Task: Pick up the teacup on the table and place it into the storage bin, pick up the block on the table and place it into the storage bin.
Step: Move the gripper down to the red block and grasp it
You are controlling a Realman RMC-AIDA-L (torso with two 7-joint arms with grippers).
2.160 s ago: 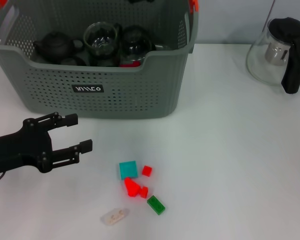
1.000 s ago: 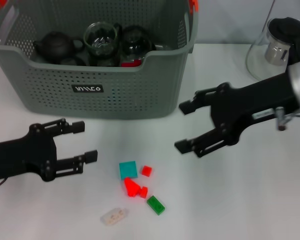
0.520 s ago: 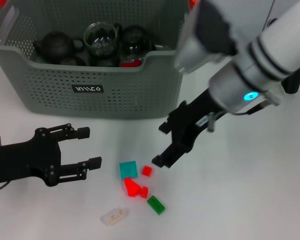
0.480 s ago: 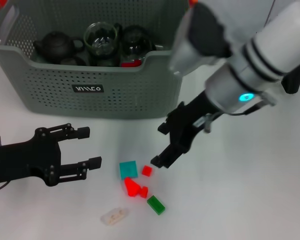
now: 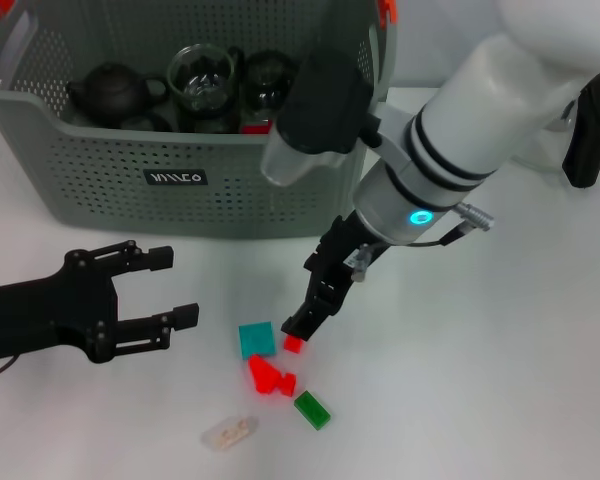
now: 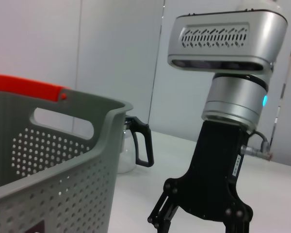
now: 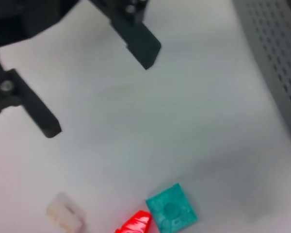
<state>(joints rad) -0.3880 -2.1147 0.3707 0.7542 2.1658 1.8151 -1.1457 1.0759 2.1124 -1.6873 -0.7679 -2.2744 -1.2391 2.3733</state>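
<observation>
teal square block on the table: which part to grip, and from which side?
Judging by its pose, the teal block lies flat and low, so come straight down and pinch two opposite side edges. The edge facing the storage bin and the one facing the left claw look free; the small red block and the right claw crowd its other side.

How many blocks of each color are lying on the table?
Teal block: 1
Red blocks: 3, counting the small one at the right gripper's tip; two of them touch, so that count is my best reading
Green block: 1
Clear block: 1
Total: 6
</observation>
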